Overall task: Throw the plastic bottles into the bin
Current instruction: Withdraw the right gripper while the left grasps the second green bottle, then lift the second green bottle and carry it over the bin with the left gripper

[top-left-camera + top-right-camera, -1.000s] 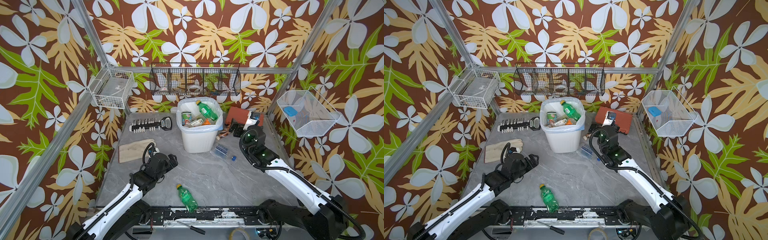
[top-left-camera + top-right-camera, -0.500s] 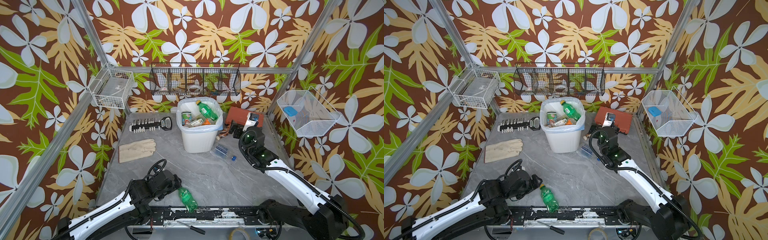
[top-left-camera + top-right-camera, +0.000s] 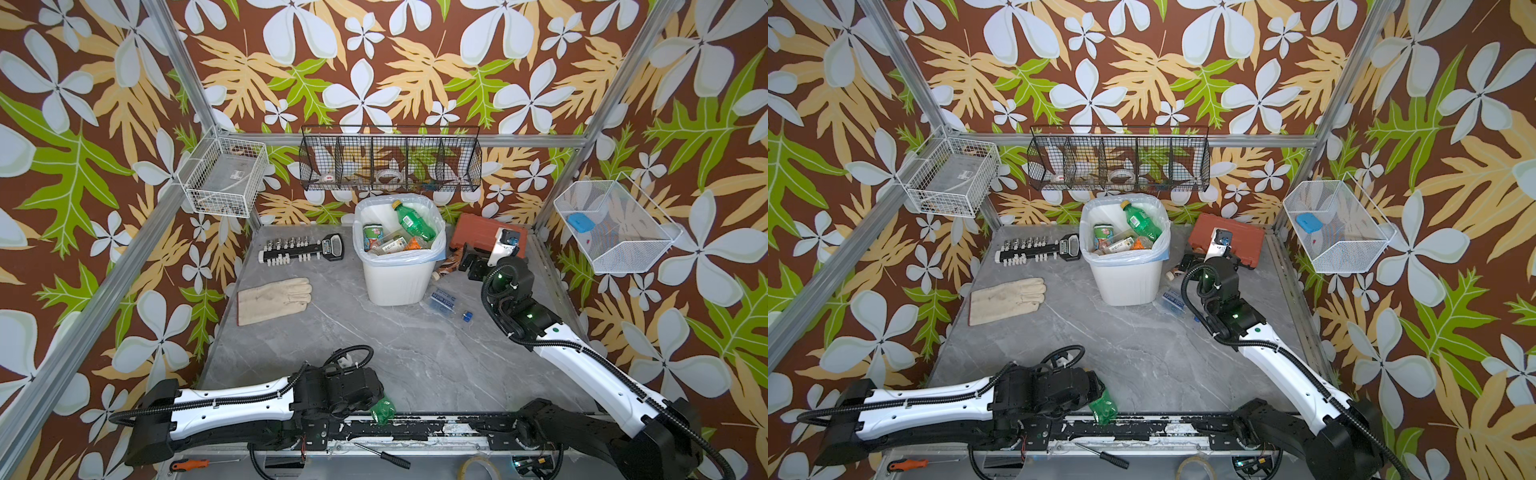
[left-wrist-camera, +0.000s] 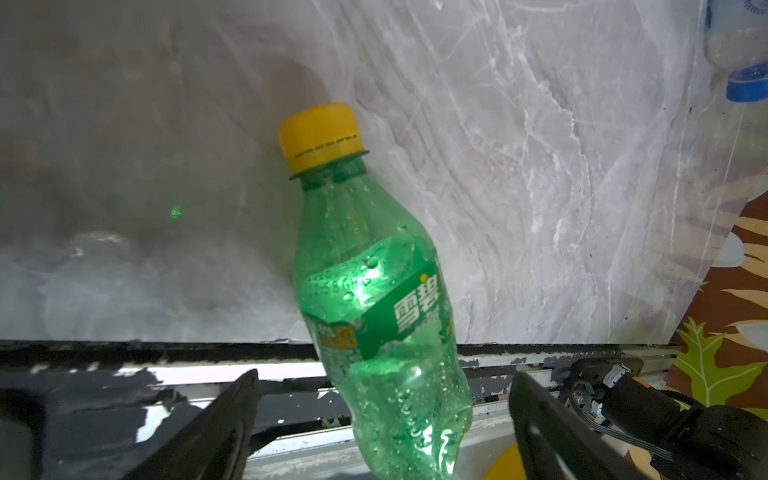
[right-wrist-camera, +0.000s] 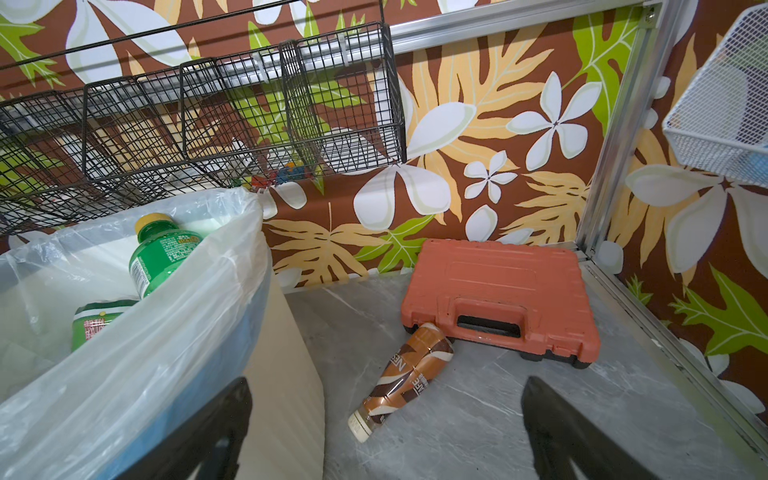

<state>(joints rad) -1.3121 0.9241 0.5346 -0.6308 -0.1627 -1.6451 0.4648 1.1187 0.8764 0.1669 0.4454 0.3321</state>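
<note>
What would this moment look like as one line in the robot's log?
left gripper: open, astride green bottle | right gripper: open, aimed at brown coffee bottle by tool case | bin: partly filled

floral wallpaper walls [image 3: 374, 62], grey marble floor [image 3: 395, 345], aluminium frame [image 3: 532, 140]

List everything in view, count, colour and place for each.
bin: one, white, lined, rear centre
bottles in bin: several, mixed, green one topmost
green bottle: one, yellow cap, front edge
clear bottle: one, blue label, right of bin
brown bottle: one, against tool case
tool case: one, red-brown, rear right
glove: one, cream, left of bin
socket rack: one, black, rear left
wire baskets: three, one black, two white, wall-hung
screwdrivers: two, orange and black handles, front
left gripper: open, straddling green bottle
right gripper: open, facing brown bottle
</note>
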